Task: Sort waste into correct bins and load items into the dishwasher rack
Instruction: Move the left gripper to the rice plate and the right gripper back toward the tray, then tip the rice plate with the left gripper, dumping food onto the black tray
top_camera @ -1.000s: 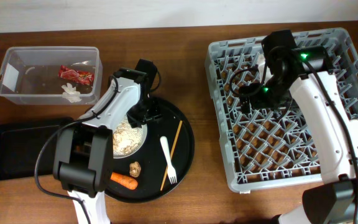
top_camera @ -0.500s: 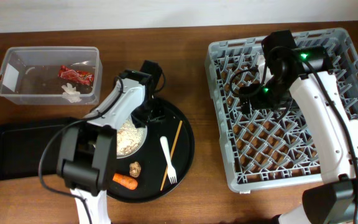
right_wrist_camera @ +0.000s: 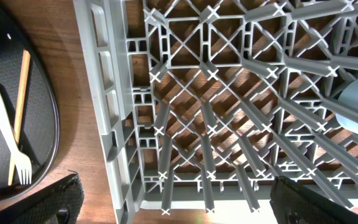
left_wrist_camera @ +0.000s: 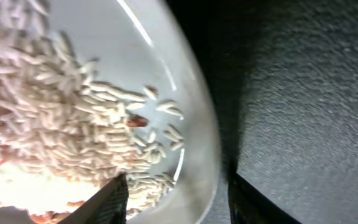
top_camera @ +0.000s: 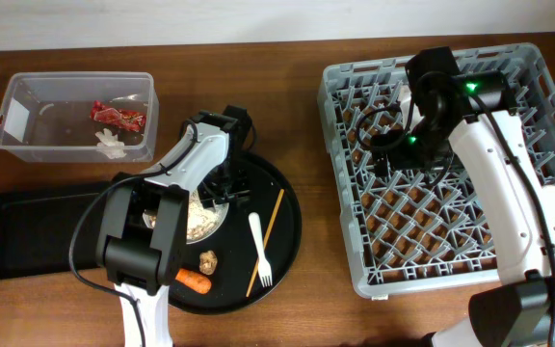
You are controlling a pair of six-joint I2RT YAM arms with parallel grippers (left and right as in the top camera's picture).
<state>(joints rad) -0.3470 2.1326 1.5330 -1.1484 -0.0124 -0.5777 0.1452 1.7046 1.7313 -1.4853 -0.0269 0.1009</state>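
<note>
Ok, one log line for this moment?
left gripper open astride plate rim | right gripper open over rack | wrapper, tissue in tub

We find a clear strip of wood between the round black tray (top_camera: 289, 226) and the dishwasher rack (top_camera: 333, 164), far edge to near edge | far-left corner blocked by clear tub (top_camera: 77, 152) | left edge by shallow black tray (top_camera: 27, 241) | left arm (top_camera: 193, 154) lies over the round tray | right arm (top_camera: 494, 169) overhangs the rack's pegs
</note>
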